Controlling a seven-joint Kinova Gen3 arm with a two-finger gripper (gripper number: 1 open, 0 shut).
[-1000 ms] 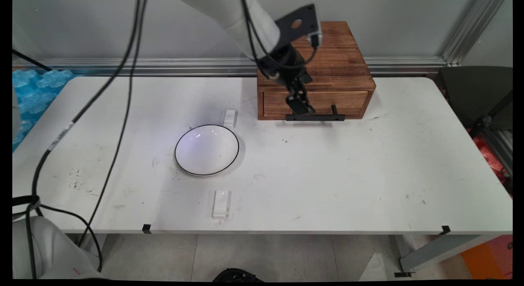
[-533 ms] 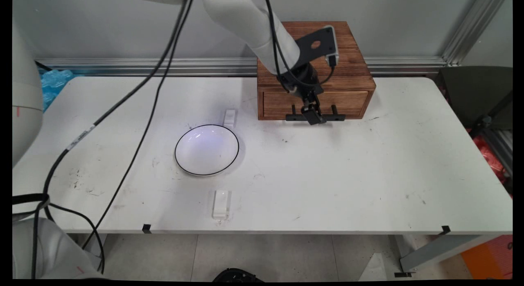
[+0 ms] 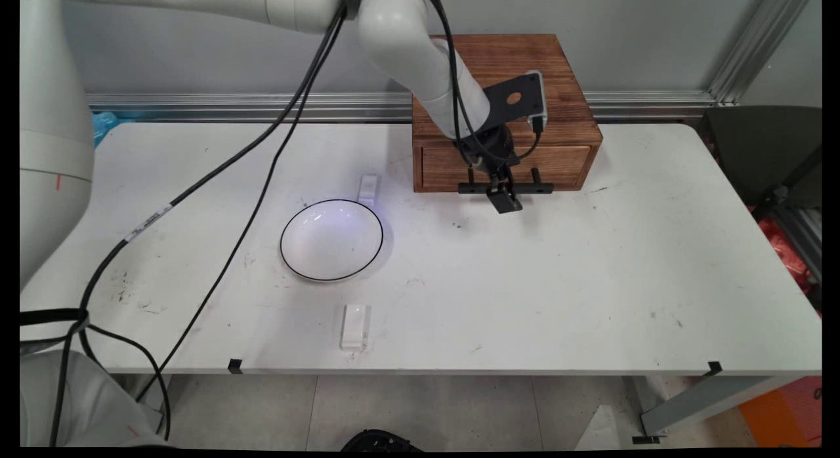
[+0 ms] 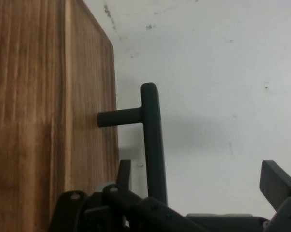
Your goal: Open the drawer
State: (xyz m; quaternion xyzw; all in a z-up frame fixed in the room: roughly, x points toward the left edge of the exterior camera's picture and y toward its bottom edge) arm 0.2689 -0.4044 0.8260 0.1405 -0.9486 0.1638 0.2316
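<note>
The black gripper (image 3: 504, 199) hangs right of centre in the upper half of the main view, low in front of the wooden drawer box (image 3: 518, 71), at the middle of the black bar handle (image 3: 505, 188) on the drawer front (image 3: 571, 164). From this side its fingers blur into one dark lump over the bar, so their stance does not show here. The hand view settles it: the fingers stand apart, one finger (image 4: 123, 176) in the gap between the wood and the bar, the other (image 4: 276, 183) well out at the lower right, with the handle (image 4: 152, 140) running up between them and not clamped. That view also shows one handle post meeting the wood. Only the main view shows the white black-rimmed bowl (image 3: 331, 239) left of centre on the table (image 3: 590, 281), a small white block (image 3: 368, 189) just above it and another (image 3: 354, 326) near the bottom edge.
</note>
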